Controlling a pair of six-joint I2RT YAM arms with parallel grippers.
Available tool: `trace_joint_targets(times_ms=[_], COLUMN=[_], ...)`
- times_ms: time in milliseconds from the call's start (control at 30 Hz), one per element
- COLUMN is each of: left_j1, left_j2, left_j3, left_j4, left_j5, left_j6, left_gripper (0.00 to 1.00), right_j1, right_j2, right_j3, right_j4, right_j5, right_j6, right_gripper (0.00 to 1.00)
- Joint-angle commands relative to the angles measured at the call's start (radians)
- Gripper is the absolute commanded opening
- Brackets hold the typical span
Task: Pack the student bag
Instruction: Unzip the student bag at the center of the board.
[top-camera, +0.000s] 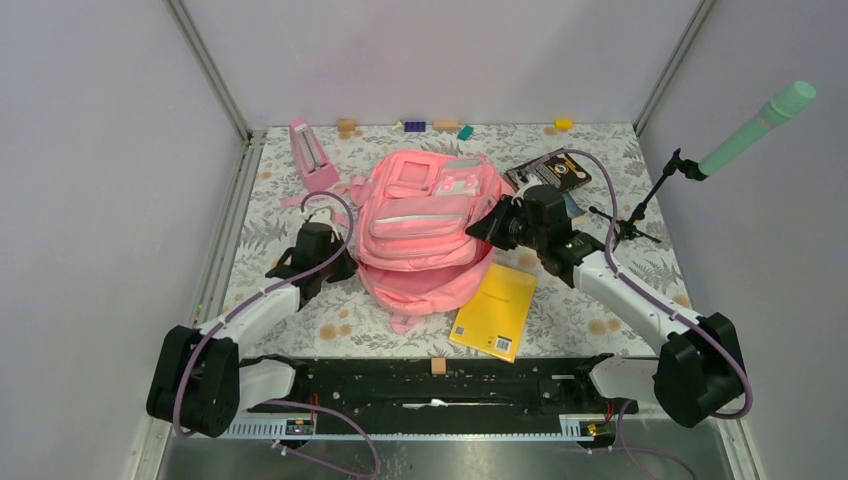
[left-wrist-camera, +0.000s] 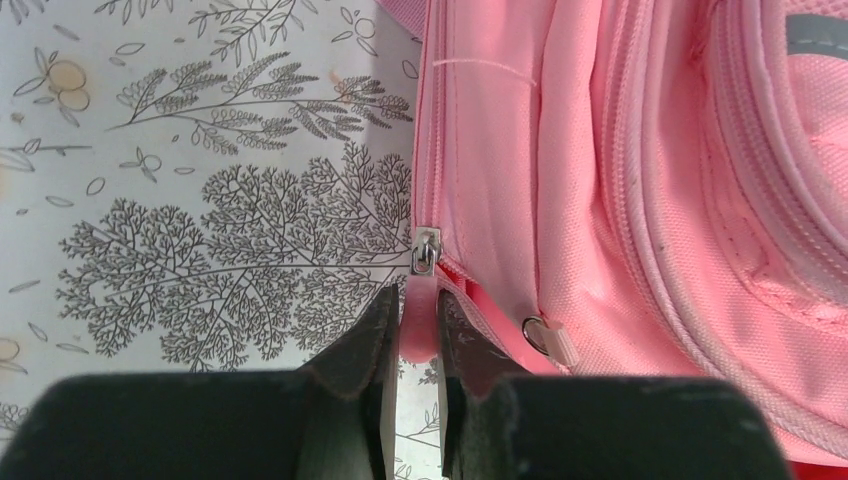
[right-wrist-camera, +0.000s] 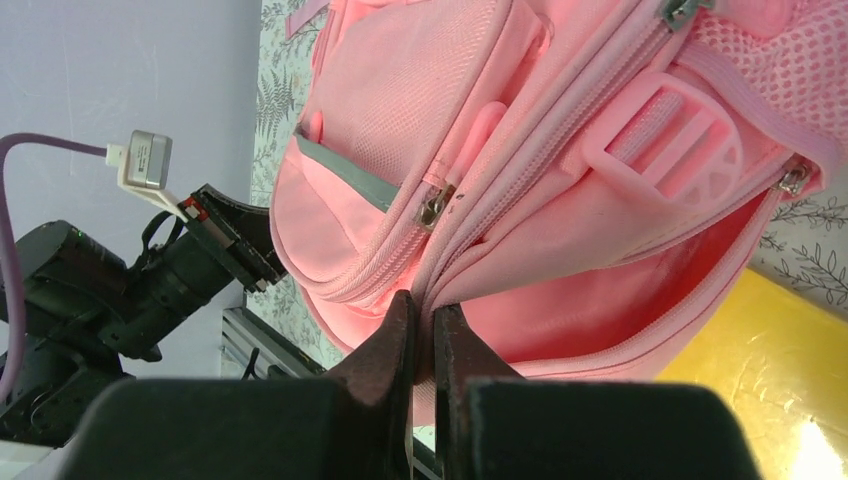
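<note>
The student bag (top-camera: 420, 215), a soft pink backpack, lies front up in the middle of the table, its main compartment gaping toward me. At the bag's left side my left gripper (top-camera: 342, 264) is shut on the pink zipper pull tab (left-wrist-camera: 418, 325) that hangs from a metal slider (left-wrist-camera: 425, 250); the left wrist view shows the gripper (left-wrist-camera: 418, 300) pinching it. My right gripper (top-camera: 482, 231) is at the bag's right side. In the right wrist view it (right-wrist-camera: 424, 310) is shut on the zip edge of the bag (right-wrist-camera: 480, 130), lifting the upper lip of the open compartment.
A yellow book (top-camera: 495, 310) lies flat just right of the bag's opening. A pink metronome (top-camera: 312, 155) stands at the back left, a black packet (top-camera: 555, 170) at the back right. A mic stand with a green microphone (top-camera: 760, 125) rises on the right. Small blocks (top-camera: 430, 125) line the back edge.
</note>
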Motion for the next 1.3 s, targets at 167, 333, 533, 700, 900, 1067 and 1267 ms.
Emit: trace_joint_targets(times_ms=[167, 333, 533, 700, 900, 1067, 1267], left_j1=[0.039, 0.074, 0.085, 0.098, 0.115, 0.116, 0.131], left_j2=[0.028, 0.114, 0.25, 0.311, 0.391, 0.419, 0.458], left_j3=[0.086, 0.142, 0.27, 0.339, 0.415, 0.403, 0.432], left_j4=[0.108, 0.136, 0.105, 0.083, 0.071, 0.092, 0.122], left_j5=[-0.089, -0.087, -0.042, -0.026, 0.044, 0.059, 0.066], left_j6=[0.121, 0.127, 0.147, 0.159, 0.162, 0.145, 0.091], left_gripper=[0.09, 0.14, 0.15, 0.17, 0.12, 0.01, 0.01], right_j1=[-0.018, -0.018, -0.018, -0.019, -0.018, -0.019, -0.018], right_j2=[0.013, -0.001, -0.004, 0.011, 0.03, 0.017, -0.021], right_j3=[0.12, 0.117, 0.121, 0.142, 0.146, 0.133, 0.129], right_j4=[0.04, 0.034, 0.012, -0.044, -0.046, -0.048, -0.046], right_j5=[-0.128, -0.147, -0.196, -0.265, -0.328, -0.331, -0.361], right_j6=[-0.081, -0.082, -0.113, -0.158, -0.161, -0.162, -0.146], right_gripper=[0.0, 0.0, 0.0, 0.0, 0.0, 0.0, 0.0])
